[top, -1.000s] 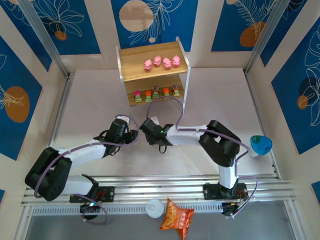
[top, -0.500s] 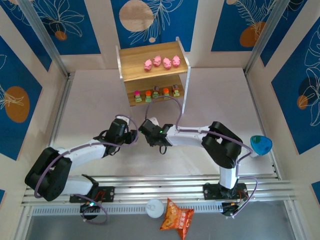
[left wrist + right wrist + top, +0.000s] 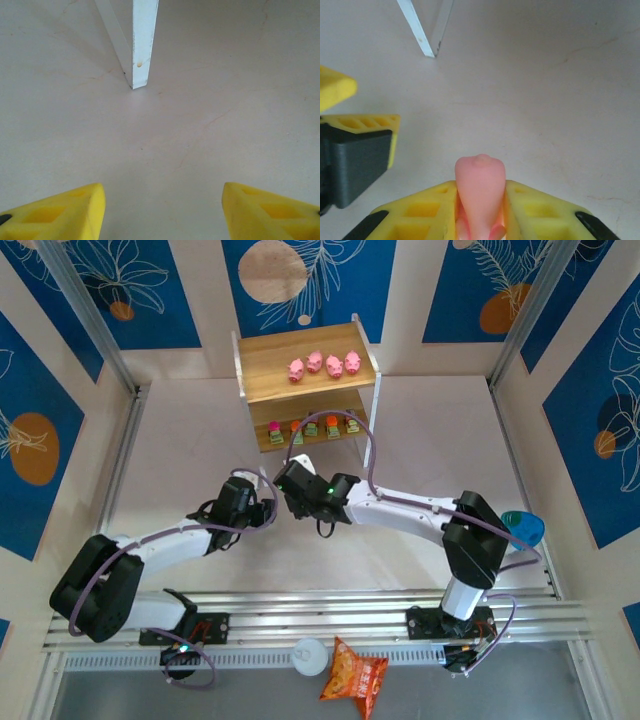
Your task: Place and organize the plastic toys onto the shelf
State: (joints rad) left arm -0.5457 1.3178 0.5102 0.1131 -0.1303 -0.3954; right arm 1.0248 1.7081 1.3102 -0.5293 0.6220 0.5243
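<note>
Transport step: my right gripper (image 3: 480, 186) pinches a pink pig (image 3: 480, 197) at bottom centre of its wrist frame, my left gripper (image 3: 162, 195) gapes empty; next I reckon a lift to the shelf (image 3: 268, 380), upper centre, beside the four pigs (image 3: 323, 364).

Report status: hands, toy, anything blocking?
Left hand open, empty, low over table. Right hand shut on pink pig. Four pigs, five blocks on shelf. Left hand close beside right; shelf leg ahead.
</note>
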